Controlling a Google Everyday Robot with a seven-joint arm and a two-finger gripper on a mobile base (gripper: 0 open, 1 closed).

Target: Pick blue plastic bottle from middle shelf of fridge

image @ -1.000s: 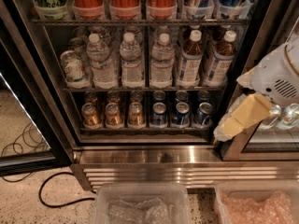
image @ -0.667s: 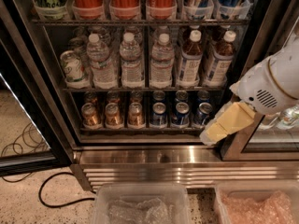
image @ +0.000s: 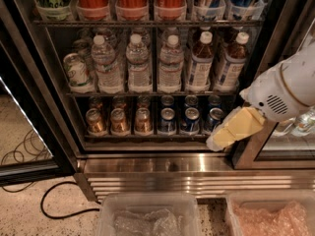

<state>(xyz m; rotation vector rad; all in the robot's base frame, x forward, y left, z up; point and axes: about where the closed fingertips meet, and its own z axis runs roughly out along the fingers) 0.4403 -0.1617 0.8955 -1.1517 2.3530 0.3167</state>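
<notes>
Shifted left and down since earlier, the gripper (image: pixel 231 131) is held beside the small cans (image: pixel 189 121), below the blue plastic bottle (image: pixel 230 65) standing on the middle shelf (image: pixel 147 94). It is released, not clenched. It should be raised to label height first.

Floor (image: pixel 22 208): cable (image: pixel 64 215), two bins (image: pixel 147 197); jaws above

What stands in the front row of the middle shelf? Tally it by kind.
clear water bottles: 3
blue plastic bottles: 2
can: 1
Total: 6
The hand hangs at lower right, below the middle shelf.
</notes>
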